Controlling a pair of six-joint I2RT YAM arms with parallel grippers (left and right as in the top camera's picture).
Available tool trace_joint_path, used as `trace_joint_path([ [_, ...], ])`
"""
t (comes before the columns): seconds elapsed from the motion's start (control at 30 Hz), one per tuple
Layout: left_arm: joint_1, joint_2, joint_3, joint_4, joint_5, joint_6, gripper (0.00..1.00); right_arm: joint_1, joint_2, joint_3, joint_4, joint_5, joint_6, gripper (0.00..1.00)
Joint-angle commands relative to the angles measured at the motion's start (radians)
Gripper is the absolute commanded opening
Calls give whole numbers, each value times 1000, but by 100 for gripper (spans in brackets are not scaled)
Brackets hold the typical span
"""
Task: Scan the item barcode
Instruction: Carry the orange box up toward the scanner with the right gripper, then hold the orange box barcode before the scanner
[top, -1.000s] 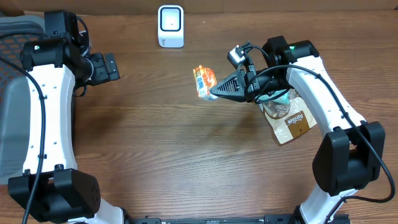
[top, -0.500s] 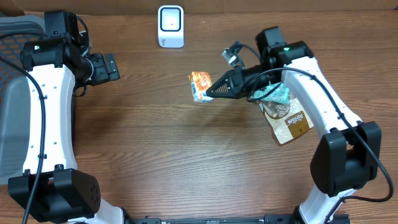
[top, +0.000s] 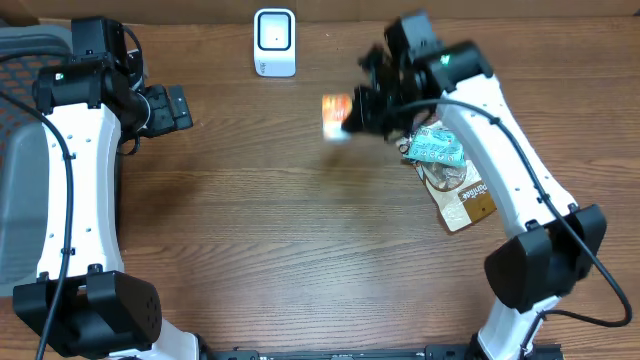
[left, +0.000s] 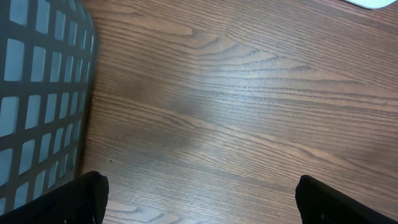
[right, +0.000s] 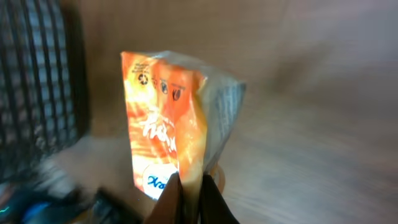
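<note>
**Item 1: orange foil snack packet** (top: 336, 112). It is held clear of the brown wood-grain counter (top: 300, 250) by your right end effector (right: 189, 196), whose jaws are pinched narrow on the packet's lower edge. In the right wrist view the packet stands upright above the fingertips, with its long axis running straight away from them. The overhead view is blurred around the packet, and no barcode can be made out on the faces that show.

**Item 2: white box-shaped barcode scanner** (top: 274, 42). It stands at the far edge of the counter, to the left of the packet and beyond it, near but apart. The packet sits out from the right end effector on the scanner's side, so your right arm is much the nearer. Judged from here, the next move is to turn the packet until its printed code faces the scanner window.

**Item 3: left end effector** (top: 176, 107). The jaws are spread wide and hold nothing. It sits beside the grey mesh basket (top: 20, 160), well apart from the packet.

**Item 4: teal crinkled packet** (top: 435, 148) **and brown paper pouch** (top: 468, 198). Both lie on the counter under the right arm.
</note>
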Motion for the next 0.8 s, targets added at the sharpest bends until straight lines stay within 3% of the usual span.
trace_joint_path([
  [0.0, -2, 5, 7, 0, -10, -3, 100, 50, 76, 227, -15, 294, 0, 4],
  [0.17, -2, 5, 7, 0, -10, -3, 99, 122, 165, 333, 178, 646, -120, 4],
  [0.33, -2, 5, 7, 0, -10, -3, 100, 189, 264, 333, 515, 943, -389, 4],
  [0.57, -2, 5, 7, 0, -10, -3, 99, 211, 424, 333, 945, 984, -812, 4],
  [0.77, -2, 5, 7, 0, -10, -3, 100, 211, 535, 332, 1114, 957, -1009, 4],
])
